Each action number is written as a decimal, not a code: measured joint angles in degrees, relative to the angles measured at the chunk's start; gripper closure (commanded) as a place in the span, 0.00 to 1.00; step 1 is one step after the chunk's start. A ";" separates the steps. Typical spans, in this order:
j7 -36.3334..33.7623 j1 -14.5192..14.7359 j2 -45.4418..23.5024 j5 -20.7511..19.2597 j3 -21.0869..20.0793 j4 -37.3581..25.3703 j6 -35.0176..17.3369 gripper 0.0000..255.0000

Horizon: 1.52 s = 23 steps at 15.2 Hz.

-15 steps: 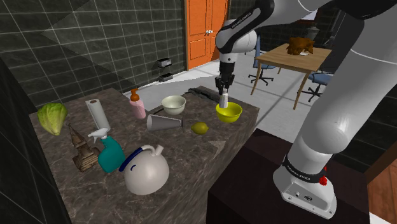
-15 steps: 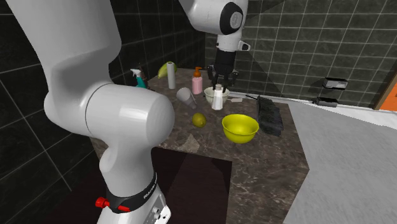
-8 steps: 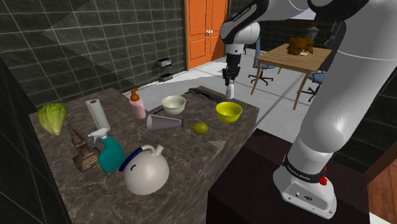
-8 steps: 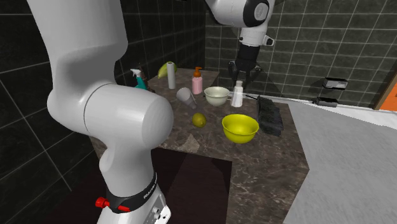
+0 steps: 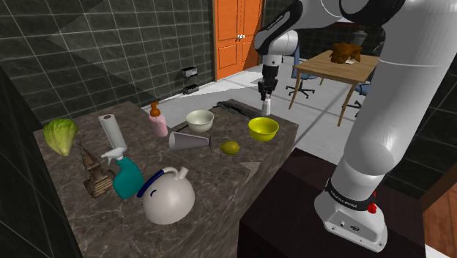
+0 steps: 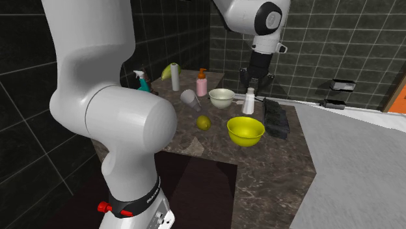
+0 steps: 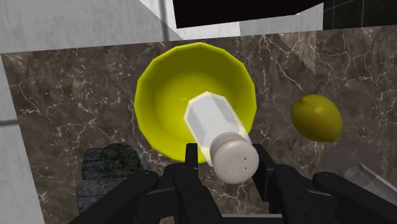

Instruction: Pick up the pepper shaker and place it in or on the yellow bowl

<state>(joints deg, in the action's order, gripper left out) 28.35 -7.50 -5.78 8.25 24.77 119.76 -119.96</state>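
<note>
Carry step, by the look of it: the fingers (image 7: 191,159) pinch the white pepper shaker (image 7: 219,130) aloft over the yellow bowl (image 7: 159,95) near the counter (image 7: 63,102) edge, so the next move calls for lowering, then release.

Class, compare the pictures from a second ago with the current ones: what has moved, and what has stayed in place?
The pincer, shut on the white pepper shaker throughout, carried it toward the second exterior view's right and a little higher in the shoulder view. It now hangs over the yellow bowl. Nothing was let go. The yellow bowl, the white bowl and the lemon kept their places.
</note>
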 measured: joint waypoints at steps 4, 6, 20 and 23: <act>1.07 -0.19 -1.90 1.20 -0.13 1.38 -3.01 1.00; 1.64 -0.34 -2.81 1.78 -0.19 1.81 -4.22 1.00; 3.92 -0.84 -6.96 4.64 -0.93 3.85 -9.85 1.00; 3.92 -0.84 -6.96 4.65 -0.93 3.85 -9.86 0.00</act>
<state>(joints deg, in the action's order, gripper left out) 32.27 -8.34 -12.74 12.90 23.83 123.61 -129.83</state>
